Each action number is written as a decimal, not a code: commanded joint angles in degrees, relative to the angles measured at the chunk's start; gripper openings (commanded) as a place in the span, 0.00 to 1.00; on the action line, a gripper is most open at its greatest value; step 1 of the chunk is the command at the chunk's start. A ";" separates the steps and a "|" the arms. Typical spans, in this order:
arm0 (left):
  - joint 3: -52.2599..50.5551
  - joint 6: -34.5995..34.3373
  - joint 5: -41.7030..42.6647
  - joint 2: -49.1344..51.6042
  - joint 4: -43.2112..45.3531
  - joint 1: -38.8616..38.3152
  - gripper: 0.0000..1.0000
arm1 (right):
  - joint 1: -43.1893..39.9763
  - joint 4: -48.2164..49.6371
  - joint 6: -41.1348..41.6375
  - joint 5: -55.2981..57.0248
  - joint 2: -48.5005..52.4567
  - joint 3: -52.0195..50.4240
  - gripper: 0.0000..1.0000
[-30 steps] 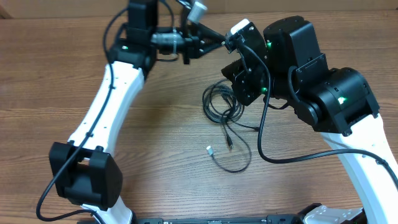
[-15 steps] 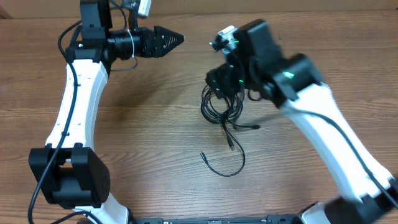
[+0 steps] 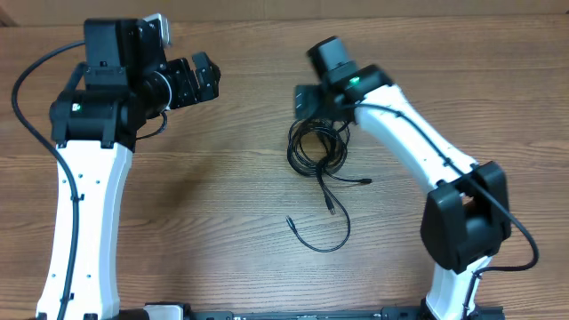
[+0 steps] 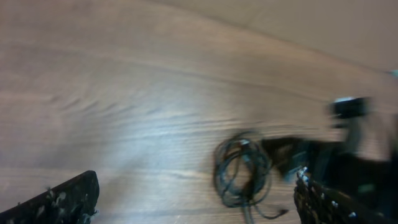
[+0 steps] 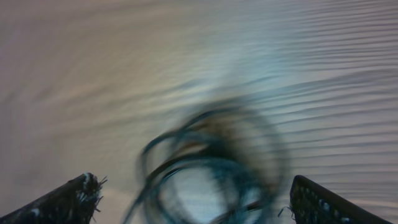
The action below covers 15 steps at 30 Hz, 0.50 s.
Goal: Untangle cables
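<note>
The cables (image 3: pixel 317 148) lie as a small tangle of thin black cords on the wooden table (image 3: pixel 222 196), right of centre. One tail runs down to a loop (image 3: pixel 331 238) and one plug end (image 3: pixel 366 181) sticks out to the right. My right gripper (image 3: pixel 307 103) hovers just behind the tangle, open and holding nothing. In the right wrist view the blurred cables (image 5: pixel 211 168) lie between and ahead of its spread fingertips (image 5: pixel 71 200). My left gripper (image 3: pixel 201 82) stands open at the back left, well apart from the cords. The left wrist view shows the cables (image 4: pixel 241 171) ahead of my left gripper (image 4: pixel 193 208).
The right arm's white links (image 3: pixel 418 151) slope from the tangle to its base at the front right. The left arm (image 3: pixel 84 187) stands along the left side. A pale wall strip (image 3: pixel 400 9) borders the table's far edge.
Both grippers have opened from shut. The left gripper has drawn back to the left. The right arm has come down low over the tangle, whose cords have shifted slightly.
</note>
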 commanded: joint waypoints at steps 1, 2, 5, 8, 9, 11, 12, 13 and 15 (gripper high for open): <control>-0.46 -1.70 -4.28 3.15 -0.50 -3.34 0.99 | -8.07 -0.70 6.08 1.73 -1.33 0.42 0.97; -0.59 -1.70 -4.31 4.07 -0.22 -4.76 0.99 | -10.25 -1.44 6.05 0.17 -1.55 0.42 0.97; -0.59 -1.64 -4.35 7.50 0.94 -9.27 1.00 | -15.87 -3.87 4.92 -4.22 -1.90 0.42 0.97; -0.59 -1.09 -4.37 11.54 3.37 -14.03 1.00 | -19.89 -5.33 1.18 -8.59 -1.90 0.42 0.97; -0.59 -0.44 -4.39 13.16 4.52 -15.61 1.00 | -21.03 -5.88 -0.15 -9.75 -1.92 0.42 0.96; -0.59 0.33 -4.76 16.24 6.43 -18.03 1.00 | -22.53 -6.97 -1.81 -10.49 -2.05 0.42 0.96; -0.59 0.63 -4.79 17.73 7.23 -18.88 1.00 | -23.19 -7.56 -2.51 -10.43 -2.21 0.42 0.96; -0.59 1.40 -4.76 19.45 8.02 -19.50 1.00 | -23.89 -8.22 -3.65 -10.51 -2.45 0.42 0.96; -0.59 1.97 -4.79 22.34 8.76 -19.93 1.00 | -24.57 -8.94 -5.16 -10.47 -2.80 0.42 0.96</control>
